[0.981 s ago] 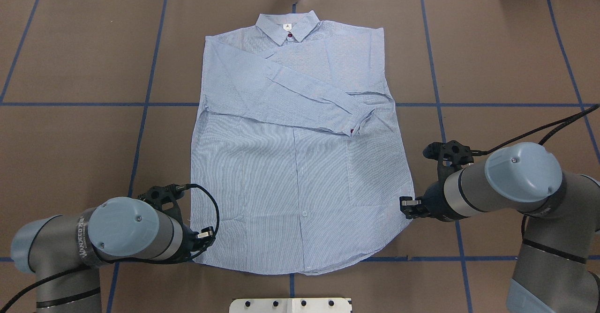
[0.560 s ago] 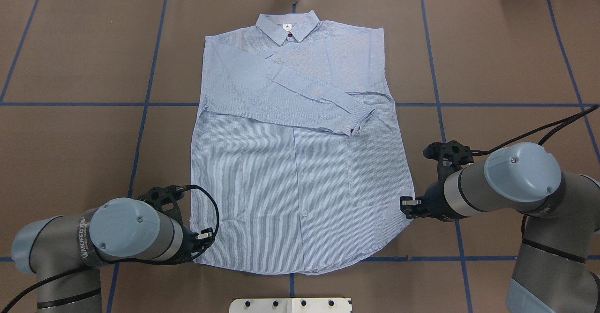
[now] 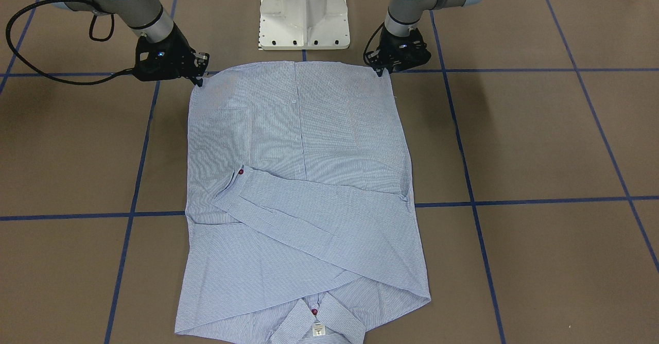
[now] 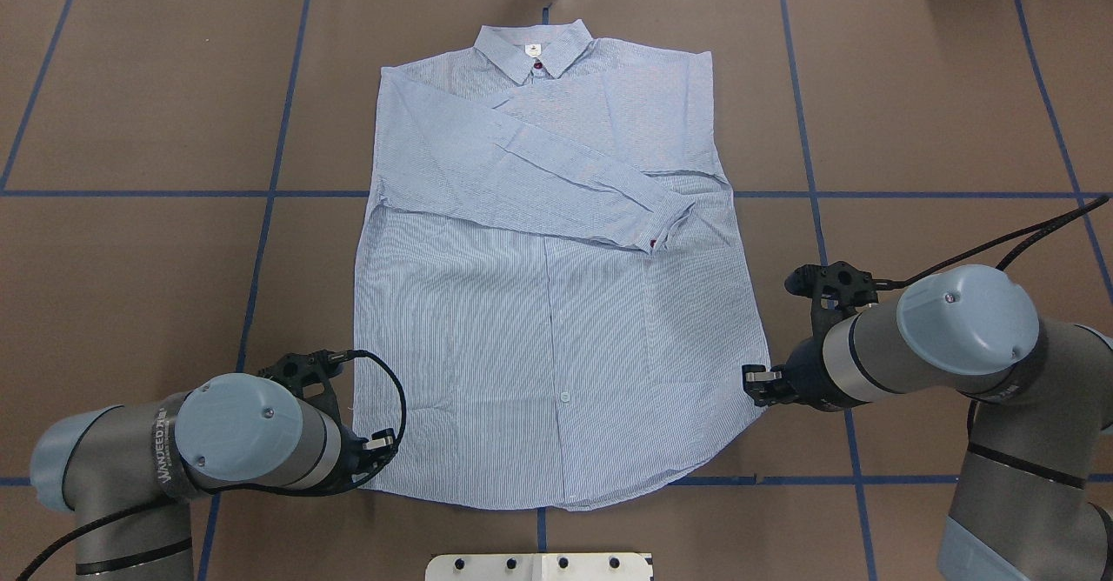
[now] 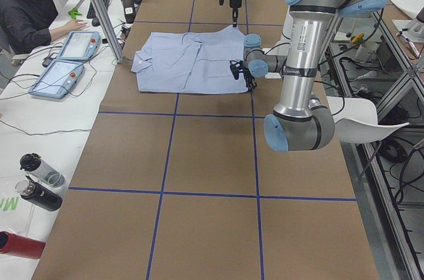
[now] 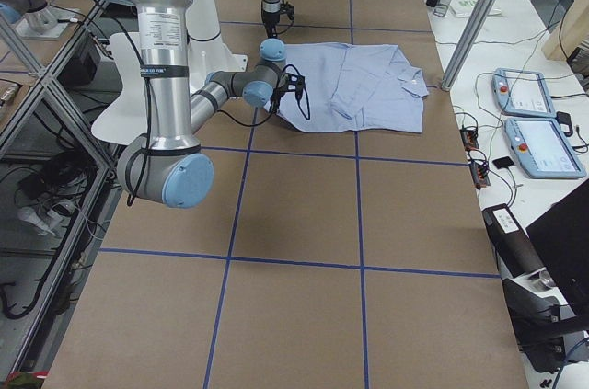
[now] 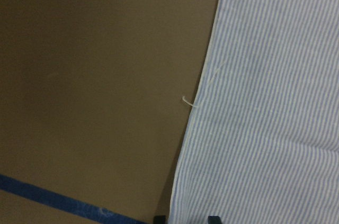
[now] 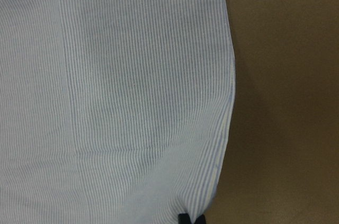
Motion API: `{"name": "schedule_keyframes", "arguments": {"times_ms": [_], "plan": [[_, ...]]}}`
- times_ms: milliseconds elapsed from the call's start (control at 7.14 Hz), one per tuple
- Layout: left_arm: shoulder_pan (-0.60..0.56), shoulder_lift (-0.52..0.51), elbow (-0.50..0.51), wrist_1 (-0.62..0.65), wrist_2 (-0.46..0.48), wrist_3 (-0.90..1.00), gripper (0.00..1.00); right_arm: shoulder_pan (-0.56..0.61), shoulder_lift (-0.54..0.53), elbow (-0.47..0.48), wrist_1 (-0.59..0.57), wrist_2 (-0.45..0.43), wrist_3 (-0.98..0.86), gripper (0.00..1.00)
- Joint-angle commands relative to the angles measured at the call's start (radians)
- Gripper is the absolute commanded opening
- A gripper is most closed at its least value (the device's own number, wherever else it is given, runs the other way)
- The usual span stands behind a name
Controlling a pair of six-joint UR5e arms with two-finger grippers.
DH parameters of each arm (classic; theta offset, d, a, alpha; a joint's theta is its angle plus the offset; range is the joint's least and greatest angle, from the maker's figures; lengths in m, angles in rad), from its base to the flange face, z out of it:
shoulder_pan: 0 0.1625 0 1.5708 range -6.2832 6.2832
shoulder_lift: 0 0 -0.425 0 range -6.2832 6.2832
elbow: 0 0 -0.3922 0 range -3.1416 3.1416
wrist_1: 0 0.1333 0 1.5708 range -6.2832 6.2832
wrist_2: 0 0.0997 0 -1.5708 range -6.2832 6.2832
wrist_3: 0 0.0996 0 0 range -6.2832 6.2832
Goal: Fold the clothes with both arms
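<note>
On the brown counter [image 4: 130, 259], spread flat and front up: the light blue striped shirt [image 4: 556, 329], about midway across, with collar [image 4: 533, 46] at the edge far from the robot and rounded hem [image 4: 556, 498] nearest the robot. Across the chest, one sleeve [image 4: 522, 172] folded slantwise, its cuff [image 4: 665, 229] with a red button ending toward the robot's right. Another red button at the neck, under a small white label.

At the hem's left corner, the left tool [image 4: 380, 444], low at the cloth's edge. In its wrist view, two dark fingertips [image 7: 159, 218] set apart, the shirt's edge running between them: released, not pinching. At the hem's right corner, the right tool [image 4: 755, 383], touching the side edge. In its wrist view, fingertips [image 8: 190, 218] drawn together at the edge, stripes puckering toward them: clenched on the shirt.

Farther out, blue tape lines [image 4: 913, 194] marking the counter into squares, and the white pedestal base [image 3: 304, 12] just behind the hem. Beyond the collar end, in the left side view, a seated person [image 5: 30, 2] in black at a white desk with two pendants [image 5: 69, 58]; bottles [image 5: 36, 184] toward that view's lower left.
</note>
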Motion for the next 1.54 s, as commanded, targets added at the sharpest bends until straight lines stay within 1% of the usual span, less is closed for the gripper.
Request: {"name": "schedule_keyframes", "arguments": {"times_ms": [0, 140, 420, 560, 700, 840, 981, 1121, 1261, 1401], "plan": [[0.002, -0.001, 0.001, 0.000, 0.000, -0.002, 0.26, 0.000, -0.001, 0.000, -0.001, 0.000, 0.000, 0.00], [0.002, -0.001, 0.001, 0.001, 0.002, -0.002, 0.00, 0.000, -0.001, 0.000, -0.001, 0.000, 0.000, 0.00], [-0.002, -0.002, -0.015, 0.000, -0.001, -0.003, 0.00, 0.010, -0.001, 0.003, -0.001, 0.002, 0.000, 0.00], [-0.005, -0.001, -0.050, 0.000, -0.003, -0.003, 0.00, 0.025, -0.006, 0.009, 0.001, 0.009, 0.000, 0.00], [-0.015, 0.001, -0.106, 0.001, -0.008, -0.002, 0.00, 0.072, -0.007, 0.014, 0.004, 0.073, 0.000, 0.00], [-0.017, 0.002, -0.134, 0.001, -0.008, 0.005, 0.00, 0.129, -0.012, 0.024, 0.007, 0.163, 0.000, 0.00], [-0.017, 0.004, -0.160, 0.001, -0.009, 0.005, 0.00, 0.141, -0.056, 0.073, 0.009, 0.188, 0.000, 0.00], [-0.017, 0.021, -0.182, 0.001, -0.009, 0.005, 0.00, 0.140, -0.100, 0.119, 0.010, 0.195, 0.000, 0.00], [-0.017, 0.054, -0.226, 0.003, -0.020, 0.005, 0.00, 0.135, -0.137, 0.147, 0.009, 0.242, 0.000, 0.00], [-0.015, 0.097, -0.295, 0.021, -0.046, 0.002, 0.00, 0.134, -0.159, 0.170, 0.010, 0.314, 0.000, 0.00]]}}
